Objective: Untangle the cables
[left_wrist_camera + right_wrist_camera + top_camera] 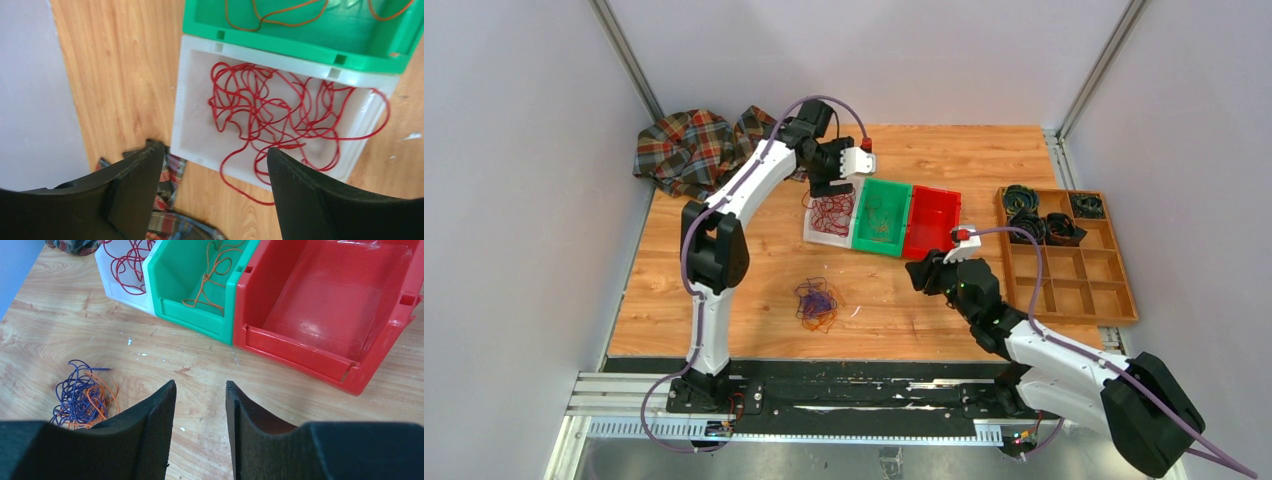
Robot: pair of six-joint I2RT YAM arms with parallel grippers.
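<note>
Left gripper (215, 148), jaws spread and empty, hangs over the white bin (187, 100) of red cables (270, 115), loops spilling past its rim. At the bin's six o'clock a purple-and-orange tangle (815, 304) lies unsorted; at three o'clock, orange strands (207, 287) lie in the green bin (195, 320), the red bin (325, 300) bare. Roughly half done, seemingly. The right wrist view, over the right gripper (200, 384) with its parted, empty jaws, catches that tangle; the left wrist view misses it.
</note>
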